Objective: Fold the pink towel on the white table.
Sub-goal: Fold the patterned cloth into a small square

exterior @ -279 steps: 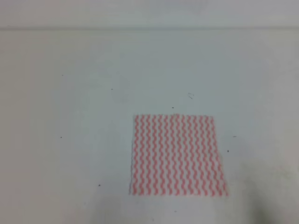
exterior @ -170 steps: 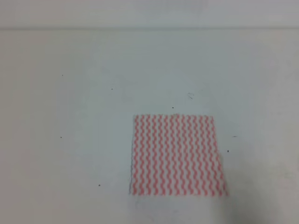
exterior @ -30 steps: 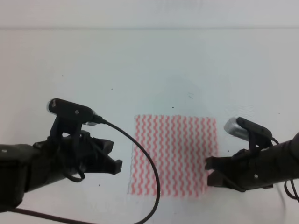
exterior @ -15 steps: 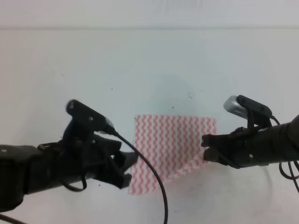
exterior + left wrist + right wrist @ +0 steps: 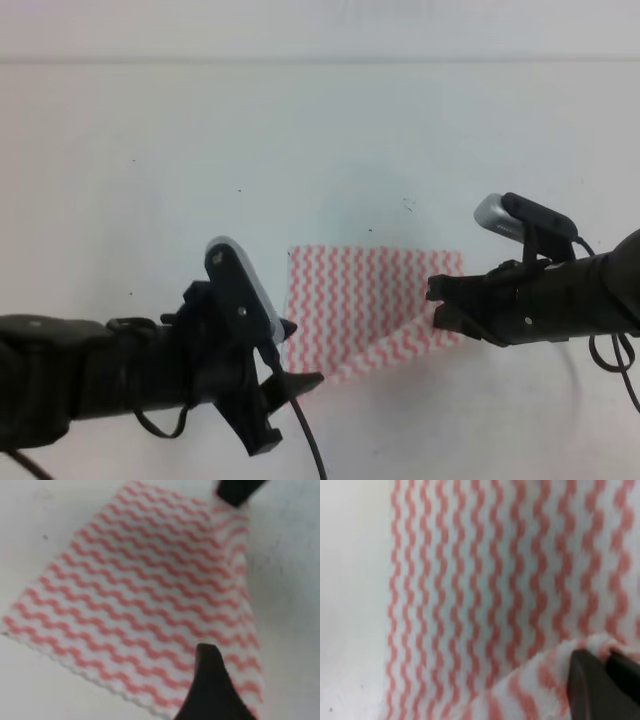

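The pink towel (image 5: 370, 295), with pink and white zigzag stripes, lies on the white table (image 5: 150, 150) right of centre. Its near edge is lifted and runs slanted. My right gripper (image 5: 437, 305) is shut on the near right corner and holds it raised over the towel; the right wrist view shows that corner curled at the gripper (image 5: 606, 672) over the towel (image 5: 485, 580). My left gripper (image 5: 298, 362) is at the near left corner, which it hides. In the left wrist view one dark finger (image 5: 210, 690) lies on the towel's (image 5: 150, 590) near edge.
The table's far edge (image 5: 320, 62) runs across the back. A black cable (image 5: 308, 445) hangs from the left arm at the front. The right arm's wrist camera (image 5: 520, 220) stands above the towel's right side. Tiny dark specks dot the table.
Both arms came in to the near corners, and the right gripper closed on its corner. The right gripper has lifted its corner back over the towel. The left gripper has moved right onto the near left corner.
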`<state>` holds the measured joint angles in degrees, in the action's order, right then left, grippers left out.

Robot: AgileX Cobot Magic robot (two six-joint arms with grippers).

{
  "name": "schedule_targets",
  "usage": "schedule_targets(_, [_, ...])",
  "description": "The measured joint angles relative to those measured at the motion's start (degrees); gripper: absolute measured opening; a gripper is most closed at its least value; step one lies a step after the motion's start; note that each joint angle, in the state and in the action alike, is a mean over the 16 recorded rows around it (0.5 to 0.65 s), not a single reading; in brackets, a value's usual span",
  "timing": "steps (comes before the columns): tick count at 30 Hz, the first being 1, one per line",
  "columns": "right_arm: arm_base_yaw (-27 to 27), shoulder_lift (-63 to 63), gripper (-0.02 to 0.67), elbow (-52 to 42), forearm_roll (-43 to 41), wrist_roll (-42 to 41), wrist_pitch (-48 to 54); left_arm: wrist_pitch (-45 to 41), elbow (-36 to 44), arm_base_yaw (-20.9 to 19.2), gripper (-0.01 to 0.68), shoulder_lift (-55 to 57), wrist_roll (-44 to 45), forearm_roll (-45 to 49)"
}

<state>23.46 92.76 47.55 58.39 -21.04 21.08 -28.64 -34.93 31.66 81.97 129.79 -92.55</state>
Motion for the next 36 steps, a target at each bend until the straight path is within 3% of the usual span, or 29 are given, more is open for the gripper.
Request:
schedule_targets(30, [0.0, -0.1, -0.016, 0.0, 0.3, -1.1, -2.2, 5.3, -0.3, 0.0, 0.418, 13.5, 11.7, -3.5])
schedule_targets(36, [0.0, -0.2, -0.017, 0.0, 0.3, -1.4, -2.2, 7.4, -0.3, 0.0, 0.391, 14.3, 12.4, -3.5])
